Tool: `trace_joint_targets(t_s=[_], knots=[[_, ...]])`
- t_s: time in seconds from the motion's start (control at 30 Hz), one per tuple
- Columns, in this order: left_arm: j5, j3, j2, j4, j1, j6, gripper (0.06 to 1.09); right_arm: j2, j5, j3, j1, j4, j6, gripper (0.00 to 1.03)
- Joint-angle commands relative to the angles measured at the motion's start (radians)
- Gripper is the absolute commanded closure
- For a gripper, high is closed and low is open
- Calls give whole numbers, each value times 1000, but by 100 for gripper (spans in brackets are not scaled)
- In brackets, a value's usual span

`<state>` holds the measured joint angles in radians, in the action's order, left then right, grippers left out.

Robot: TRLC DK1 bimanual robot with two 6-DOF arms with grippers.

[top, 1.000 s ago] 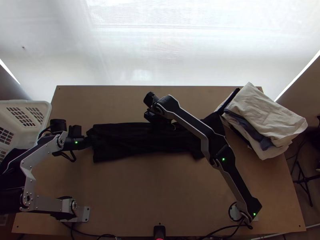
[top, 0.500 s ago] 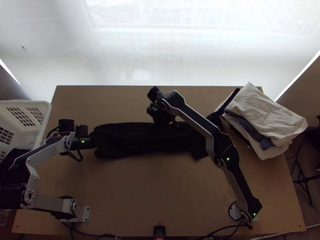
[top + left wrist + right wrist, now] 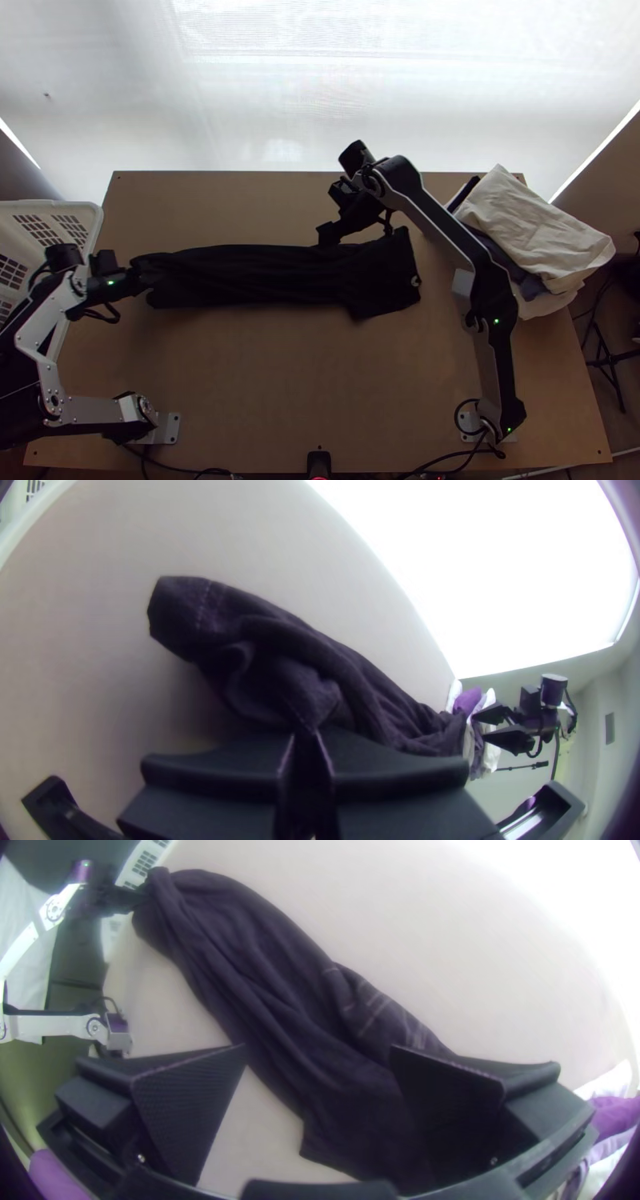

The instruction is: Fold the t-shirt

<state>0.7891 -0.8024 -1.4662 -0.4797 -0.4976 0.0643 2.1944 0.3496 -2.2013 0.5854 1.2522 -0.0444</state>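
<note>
- T-shirt (image 3: 264, 276) has shifted toward the basket (image 3: 86, 228) side over the last second, along with the left end effector (image 3: 305, 737), so we read that as a drag by the gripped end.
- Right end effector (image 3: 319, 1048) has swung the other way and its arm has cleared the far end of the T-shirt, which now lies in plain sight on the worktop (image 3: 280, 384).
- For the task: the strip is drawn out lengthwise, and our guess is we're squaring it up before folding across its length. Not a finished fold yet.
- Left end effector: clamped on the T-shirt, cloth pinched at the narrow, gathered end. A short flap sticks out past the fingers.
- Right end effector: fingers spread wide, nothing between them in grip. It sits over the T-shirt near the wider free end; we can't tell if a fingertip touches the cloth.
- T-shirt runs from the left end effector across to beneath the right one and a bit beyond. Long narrow strip, lengthwise wrinkles, flatter and wider at the free end.
- Cloth pile (image 3: 536, 228) is beyond the right end effector, just past the T-shirt's free end.
- Watch for: more pull could bunch the gripped end or skew the strip. We'd smooth it before folding.
</note>
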Motion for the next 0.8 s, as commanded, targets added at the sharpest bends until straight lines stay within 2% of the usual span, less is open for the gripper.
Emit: trace_joint_targets(t_s=[0.0,0.2,0.37,0.5,0.77], knots=[[58,-93,49,-186,-200,-112,105,-82,14,95,-47,-23,5,4],[75,-169,15,-353,-335,-282,105,-156,12,189,-58,-54,11,4],[75,-233,40,-488,-282,-299,105,-197,14,229,-79,-57,14,4],[76,-254,101,-505,-142,-236,105,-239,12,282,-87,-79,23,4],[76,-363,126,-470,194,-41,105,-329,12,413,-125,-128,34,4]])
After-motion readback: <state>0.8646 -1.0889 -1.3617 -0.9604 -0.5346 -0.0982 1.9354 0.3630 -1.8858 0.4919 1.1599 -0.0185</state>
